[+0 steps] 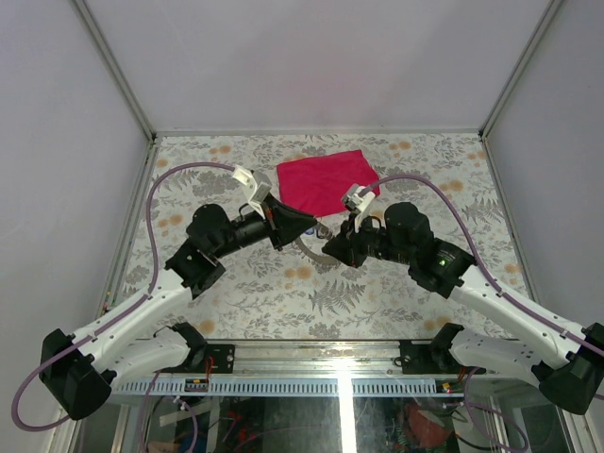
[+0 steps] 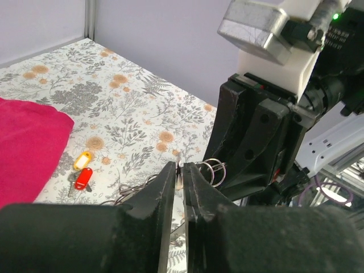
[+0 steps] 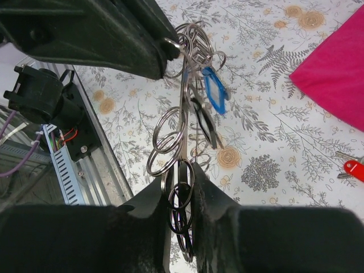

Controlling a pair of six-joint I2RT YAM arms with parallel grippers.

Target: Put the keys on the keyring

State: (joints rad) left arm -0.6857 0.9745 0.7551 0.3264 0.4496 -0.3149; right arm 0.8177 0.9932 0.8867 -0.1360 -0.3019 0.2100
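The keyring (image 3: 182,105) is gripped by left fingers (image 2: 162,199) and right fingers (image 3: 149,213); under opposing pulls it could be twisted free.

Left arm (image 1: 142,311) and right arm (image 1: 500,302) reach inward from their bases, elbows bent outward, wrists converging so the grippers meet tip to tip. Left gripper (image 2: 181,168): fingers pressed almost together, pinching the keyring (image 3: 182,102). Right gripper (image 3: 181,182): fingers drawn close about the keyring's lower part.
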